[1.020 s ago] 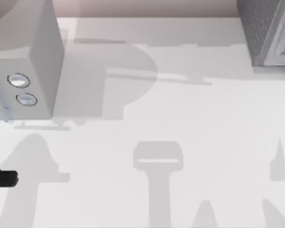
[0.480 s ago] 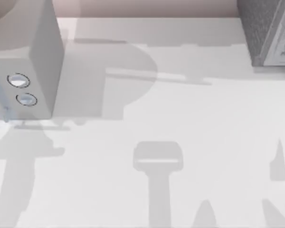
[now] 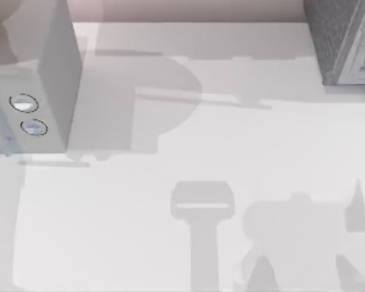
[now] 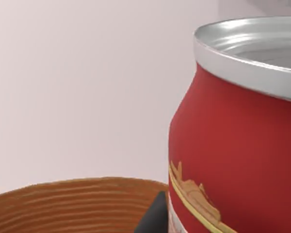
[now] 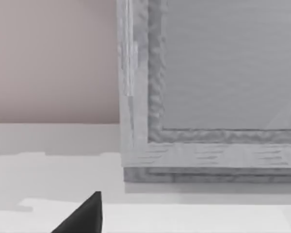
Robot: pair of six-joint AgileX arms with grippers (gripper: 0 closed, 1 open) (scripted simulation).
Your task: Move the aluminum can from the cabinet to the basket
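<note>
Left gripper (image 4: 157, 216) is carrying the upright can (image 4: 237, 141), grip unclear, with the basket (image 4: 72, 206) lying just beyond.

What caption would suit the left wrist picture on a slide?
Close-up of the red aluminum can with its silver top, beside a dark fingertip, with the woven basket's rim below.

Bright, even light, soft grey shadows across the white table (image 3: 261, 146) — glare on the can's (image 4: 237, 145) silver rim
</note>
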